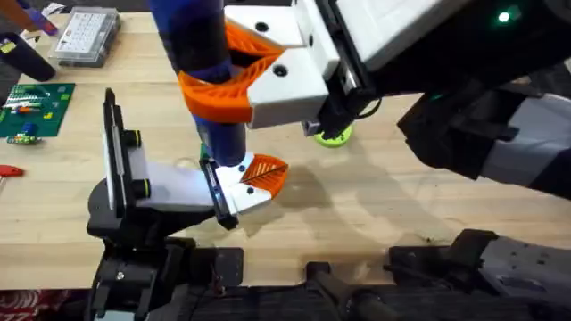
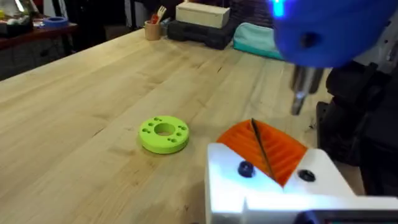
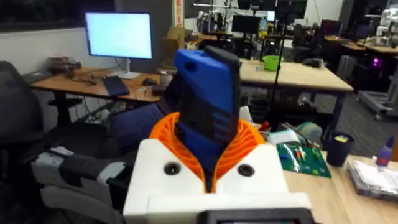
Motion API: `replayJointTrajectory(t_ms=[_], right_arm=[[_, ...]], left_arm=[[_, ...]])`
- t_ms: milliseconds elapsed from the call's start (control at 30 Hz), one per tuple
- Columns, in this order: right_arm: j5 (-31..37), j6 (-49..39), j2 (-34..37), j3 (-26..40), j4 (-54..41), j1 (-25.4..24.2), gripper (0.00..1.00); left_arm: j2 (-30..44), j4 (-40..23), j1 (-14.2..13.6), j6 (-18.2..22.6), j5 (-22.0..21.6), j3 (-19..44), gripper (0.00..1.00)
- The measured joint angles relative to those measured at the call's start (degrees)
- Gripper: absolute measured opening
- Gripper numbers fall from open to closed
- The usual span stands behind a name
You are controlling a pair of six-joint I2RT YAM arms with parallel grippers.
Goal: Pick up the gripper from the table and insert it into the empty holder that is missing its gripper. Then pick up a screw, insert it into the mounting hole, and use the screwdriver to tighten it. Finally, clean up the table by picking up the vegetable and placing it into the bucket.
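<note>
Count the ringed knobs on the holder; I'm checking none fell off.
2. One knob sits on the holder farther from the arms' bases, the other nearer them. More may be hidden on its far side.

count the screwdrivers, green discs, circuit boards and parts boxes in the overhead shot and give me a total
screwdriver: 1
green disc: 1
circuit board: 1
parts box: 1
total: 4
</note>
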Motion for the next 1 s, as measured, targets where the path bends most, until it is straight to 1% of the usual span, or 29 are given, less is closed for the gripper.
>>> replayJointTrajectory(t_ms=[200,300,333,567,800,1000], right_arm=[[-2.2,1.6,0.0,1.3,-0.2,-0.1,0.033],[-3.5,2.1,0.0,3.4,-1.2,-0.7,0.034],[-5.7,2.3,0.0,5.3,-1.5,-2.2,0.033],[-8.0,2.5,0.0,5.5,-2.2,-2.2,0.034],[-8.7,2.4,0.0,5.5,-3.3,-2.2,0.035],[-11.1,-1.5,0.0,5.5,-3.4,-2.1,0.032]], left_arm=[[0.0,0.0,0.0,0.0,0.0,0.0,0.014],[0.0,0.0,0.0,0.0,0.0,0.0,0.014],[0.0,0.0,0.0,0.0,0.0,0.0,0.014],[0.0,0.0,0.0,0.0,0.0,0.0,0.014],[0.0,0.0,0.0,0.0,0.0,0.0,0.014],[0.0,0.0,0.0,0.0,0.0,0.0,0.014]])
